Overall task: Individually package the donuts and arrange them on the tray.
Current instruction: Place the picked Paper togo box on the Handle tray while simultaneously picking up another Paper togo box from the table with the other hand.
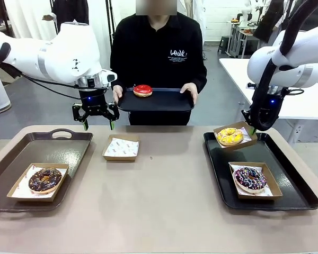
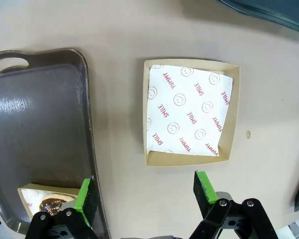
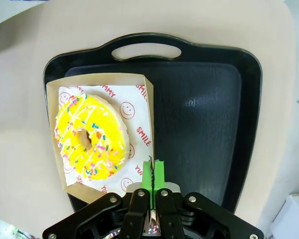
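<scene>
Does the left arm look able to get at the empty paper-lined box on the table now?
Probably yes. The left gripper hangs open above the empty box, and nothing lies between them.

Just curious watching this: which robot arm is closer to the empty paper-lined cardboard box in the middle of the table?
Left. Its open end effector hovers just beside that empty paper-lined cardboard box; the right end effector is far off, gripping the yellow donut's box.

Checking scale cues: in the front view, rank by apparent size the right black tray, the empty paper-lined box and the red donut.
1. right black tray
2. empty paper-lined box
3. red donut, though it sits farther from the camera, which shrinks it.
</scene>
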